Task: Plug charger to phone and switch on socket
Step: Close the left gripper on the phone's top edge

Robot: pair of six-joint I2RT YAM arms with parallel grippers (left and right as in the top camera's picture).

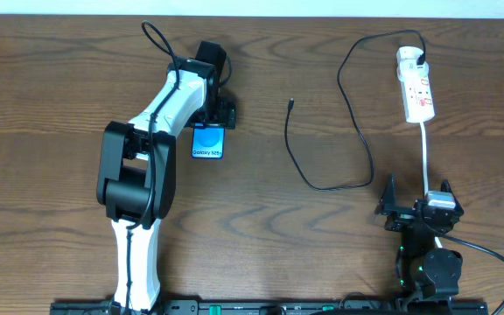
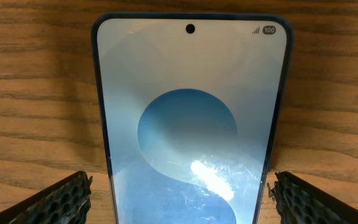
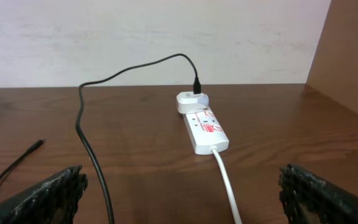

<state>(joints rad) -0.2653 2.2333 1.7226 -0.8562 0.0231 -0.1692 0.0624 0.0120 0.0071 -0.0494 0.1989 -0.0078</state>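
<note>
1. Black-edged phone [image 2: 188, 118] lies flat on the wooden table [image 1: 59, 87], between the wide-spread jaws of the left gripper [image 2: 182, 196], which grasps nothing.
2. Close squarely on its long edges, leaving the port end free for the charger [image 1: 357, 131], whose connector tip [image 1: 291, 103] lies loose toward the power strip [image 1: 416, 87].
3. Right gripper [image 3: 182, 190] is released and empty, facing that strip.
4. The phone's port is cut off from sight, and the switch positions are too small to read.
</note>
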